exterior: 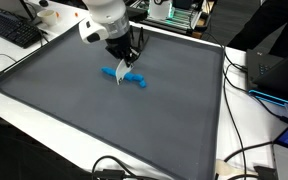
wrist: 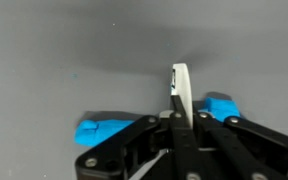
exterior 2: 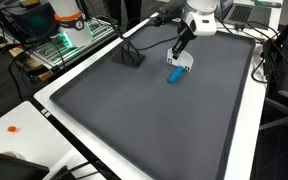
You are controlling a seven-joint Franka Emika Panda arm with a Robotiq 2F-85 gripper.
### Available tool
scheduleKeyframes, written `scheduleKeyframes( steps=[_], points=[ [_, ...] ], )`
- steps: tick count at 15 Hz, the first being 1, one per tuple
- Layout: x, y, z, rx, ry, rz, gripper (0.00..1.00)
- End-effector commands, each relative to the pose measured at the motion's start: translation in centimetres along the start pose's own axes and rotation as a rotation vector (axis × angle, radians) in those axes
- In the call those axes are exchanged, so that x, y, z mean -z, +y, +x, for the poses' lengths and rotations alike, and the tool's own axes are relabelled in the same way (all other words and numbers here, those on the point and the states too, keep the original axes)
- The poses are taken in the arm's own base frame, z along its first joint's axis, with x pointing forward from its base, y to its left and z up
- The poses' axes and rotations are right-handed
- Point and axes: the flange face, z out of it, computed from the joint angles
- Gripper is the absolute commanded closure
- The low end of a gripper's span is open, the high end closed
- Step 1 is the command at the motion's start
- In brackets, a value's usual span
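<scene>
We see the gripper (wrist: 180,120) closed narrow on a thin white strip (wrist: 180,88), which stands between its fingers and points down at the mat (exterior: 104,130). Just under it a blue piece (exterior: 125,78) lies flat on the mat; in the wrist view its ends show on either side of the strip. Whether the strip touches the blue piece we cannot tell. Both sit in the part of the mat near the edge where the arm reaches in. A black stand (exterior 2: 132,57) sits on the mat, well apart from them. A keyboard (exterior: 9,30) lies off the mat, beyond a corner.
</scene>
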Motion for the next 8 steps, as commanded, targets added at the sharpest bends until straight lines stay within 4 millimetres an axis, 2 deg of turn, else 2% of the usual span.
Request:
scheduleKeyframes(
  steps=[1, 8],
  points=[
    [-1.0, -0.1, -1.6, 0.0, -0.059, 0.018, 0.99],
    [0.6, -0.4, -2.5, 0.022, -0.093, 0.006, 0.99]
  ],
)
